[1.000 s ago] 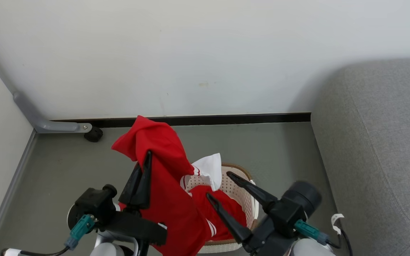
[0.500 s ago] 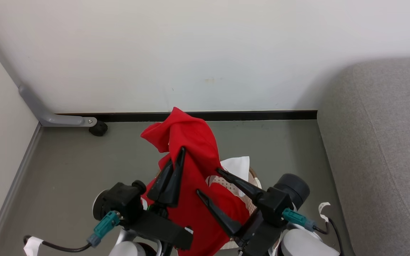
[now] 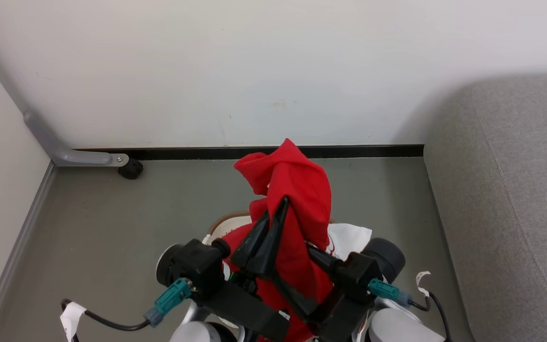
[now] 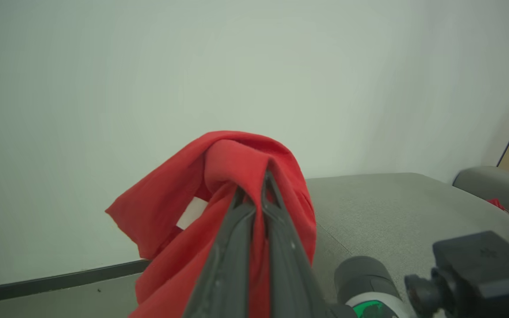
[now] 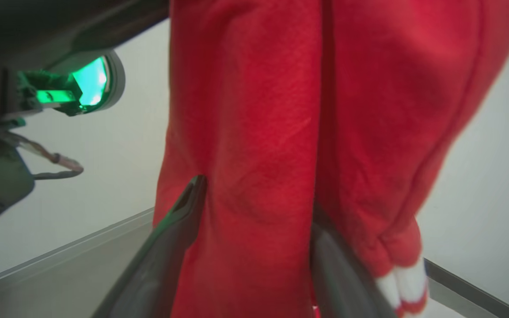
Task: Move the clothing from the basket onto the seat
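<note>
Head view: clothing [image 3: 297,185] hangs pinched in the left tool [image 3: 277,209].

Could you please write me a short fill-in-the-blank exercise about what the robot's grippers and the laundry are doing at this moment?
1. The garment pinched in the shut left gripper is ____ in colour.
2. The right gripper is ____, with the garment hanging between its fingers.
3. The grey seat lies on the robot's ____ side.
4. The basket, below the lifted garment, stands on the ____.

Missing words: red; open; right; floor.
</note>
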### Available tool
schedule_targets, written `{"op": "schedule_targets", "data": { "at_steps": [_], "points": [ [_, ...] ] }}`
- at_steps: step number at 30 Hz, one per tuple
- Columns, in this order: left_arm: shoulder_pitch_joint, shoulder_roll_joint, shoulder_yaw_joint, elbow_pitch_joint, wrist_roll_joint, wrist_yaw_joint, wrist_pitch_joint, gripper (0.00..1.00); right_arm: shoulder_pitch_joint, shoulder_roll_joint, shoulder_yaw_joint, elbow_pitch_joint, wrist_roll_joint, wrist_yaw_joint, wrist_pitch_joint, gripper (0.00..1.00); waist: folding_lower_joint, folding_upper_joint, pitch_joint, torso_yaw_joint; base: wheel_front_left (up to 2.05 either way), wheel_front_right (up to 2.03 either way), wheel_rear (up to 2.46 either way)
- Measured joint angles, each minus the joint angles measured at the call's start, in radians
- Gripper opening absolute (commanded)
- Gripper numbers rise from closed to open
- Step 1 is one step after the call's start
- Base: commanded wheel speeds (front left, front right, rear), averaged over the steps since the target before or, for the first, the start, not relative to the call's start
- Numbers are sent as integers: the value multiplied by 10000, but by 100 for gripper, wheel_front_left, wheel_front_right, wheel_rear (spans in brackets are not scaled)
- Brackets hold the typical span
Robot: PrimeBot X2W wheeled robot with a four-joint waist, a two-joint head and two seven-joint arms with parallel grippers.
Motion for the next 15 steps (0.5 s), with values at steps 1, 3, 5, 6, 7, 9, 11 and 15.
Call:
{"op": "schedule_targets", "data": {
  "at_steps": [1, 3, 5, 6, 7, 9, 11, 15],
  "points": [
    [0, 0, 0, 0, 0, 0, 0, 0, 0, 0, 0, 0, 0, 0, 0, 49, 0, 0, 0, 0, 0, 0, 0],
    [-39, -2, -127, -35, -84, 77, 77, 0, -25, 8, 19, 65, 117, 0, 0, 0, 0, 0, 7, -10, 0, 0, 0],
    [-43, 0, -165, -46, -184, 155, 79, 0, -70, 10, 29, 109, 165, 0, 0, 0, 0, 0, 14, -21, 0, 0, 0],
    [-44, 2, -163, -48, -228, 157, 90, 0, -87, 12, 33, 128, 213, 0, 0, 0, 0, 0, 17, -27, 0, 0, 0],
    [-45, 2, -155, -46, -247, 165, 90, 0, -98, 12, 31, 134, 268, 0, 0, 0, 0, 0, 21, -34, 0, 0, 0],
    [-45, -2, -105, -40, -290, 236, 132, 0, -98, 15, 21, 130, 420, 0, 0, 0, 0, 0, 28, -52, 0, 0, 0],
    [-45, -2, 0, -21, -293, 284, 173, 20, -95, 15, -23, 92, 552, 0, 2, 0, 0, 0, 36, -74, 0, 0, 0],
    [-41, 2, 219, 58, -291, 380, 184, 95, -85, 12, -341, -121, 683, 0, 2, 0, 0, 0, 51, -136, 0, 0, 0]
  ]
}}
